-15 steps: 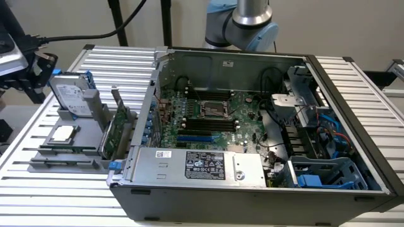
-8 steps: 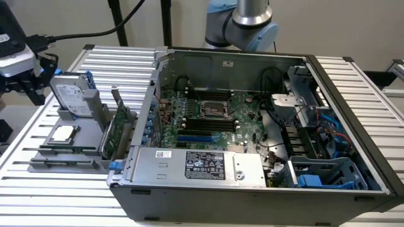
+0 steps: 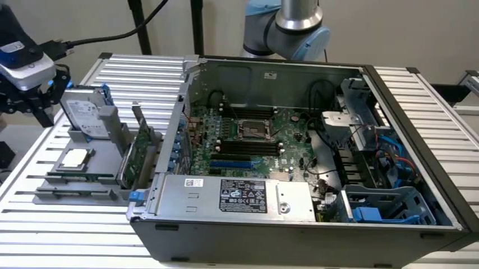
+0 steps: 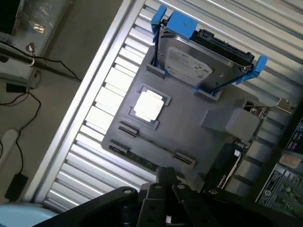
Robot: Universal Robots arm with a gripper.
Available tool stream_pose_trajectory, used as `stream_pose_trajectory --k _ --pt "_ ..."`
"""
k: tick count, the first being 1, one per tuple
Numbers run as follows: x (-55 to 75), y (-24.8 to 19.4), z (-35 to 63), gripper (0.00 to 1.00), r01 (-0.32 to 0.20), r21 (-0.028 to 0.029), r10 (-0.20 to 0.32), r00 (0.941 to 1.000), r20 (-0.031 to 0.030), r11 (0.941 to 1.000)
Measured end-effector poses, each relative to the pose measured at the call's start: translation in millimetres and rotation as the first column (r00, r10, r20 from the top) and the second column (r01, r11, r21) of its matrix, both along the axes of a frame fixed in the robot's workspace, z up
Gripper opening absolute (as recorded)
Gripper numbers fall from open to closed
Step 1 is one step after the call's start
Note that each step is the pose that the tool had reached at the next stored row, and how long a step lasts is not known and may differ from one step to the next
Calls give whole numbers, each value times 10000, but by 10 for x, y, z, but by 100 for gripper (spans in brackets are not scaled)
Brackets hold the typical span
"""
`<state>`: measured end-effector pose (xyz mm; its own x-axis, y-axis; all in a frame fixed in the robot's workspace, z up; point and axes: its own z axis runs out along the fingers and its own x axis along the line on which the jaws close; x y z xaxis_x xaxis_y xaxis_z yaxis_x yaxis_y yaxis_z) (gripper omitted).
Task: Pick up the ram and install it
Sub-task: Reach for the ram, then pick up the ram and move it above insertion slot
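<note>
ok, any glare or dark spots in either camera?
Wrist view: strong glare on the table slats beside the grey tray, and the processor washes out to white. Exterior view: light is fairly even, with the inside of the computer case falling into shade toward the exterior view's right.

the table (image 3: pixel 419 106) is ribbed bare metal with a dull sheen. the tray (image 4: pixel 189 137) is matt grey plastic. the hard drive (image 4: pixel 189 64) has a shiny metal face and glossy blue plastic rails (image 4: pixel 182 22). the gripper (image 4: pixel 169 182) is matt black.
</note>
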<state>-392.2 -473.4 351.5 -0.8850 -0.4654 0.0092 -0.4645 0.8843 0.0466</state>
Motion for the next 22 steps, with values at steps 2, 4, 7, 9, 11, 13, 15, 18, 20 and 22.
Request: stream_pose_trajectory --k 2,4,7,9,11,13,15,18,20,22 --pt "0 0 -12 0 -376 1 376 9993 0 9993" --pt "0 0 -23 0 -723 0 723 9974 -2 9974" --pt "0 0 -42 0 -1283 -1 1283 9917 -1 9917" --pt "0 0 -54 0 -1638 -1 1638 9865 -1 9865" --pt "0 0 -66 0 -1985 -1 1985 9801 -2 9801" --pt "0 0 -80 0 -2338 0 2338 9723 -1 9723" --pt "0 0 -93 0 -2708 0 2708 9626 -1 9626" --pt "0 0 -112 0 -3223 -1 3223 9467 -2 9467" --pt "0 0 -125 0 -3561 -1 3561 9344 -3 9344" --pt "0 0 -139 0 -3895 0 3895 9210 -2 9210"
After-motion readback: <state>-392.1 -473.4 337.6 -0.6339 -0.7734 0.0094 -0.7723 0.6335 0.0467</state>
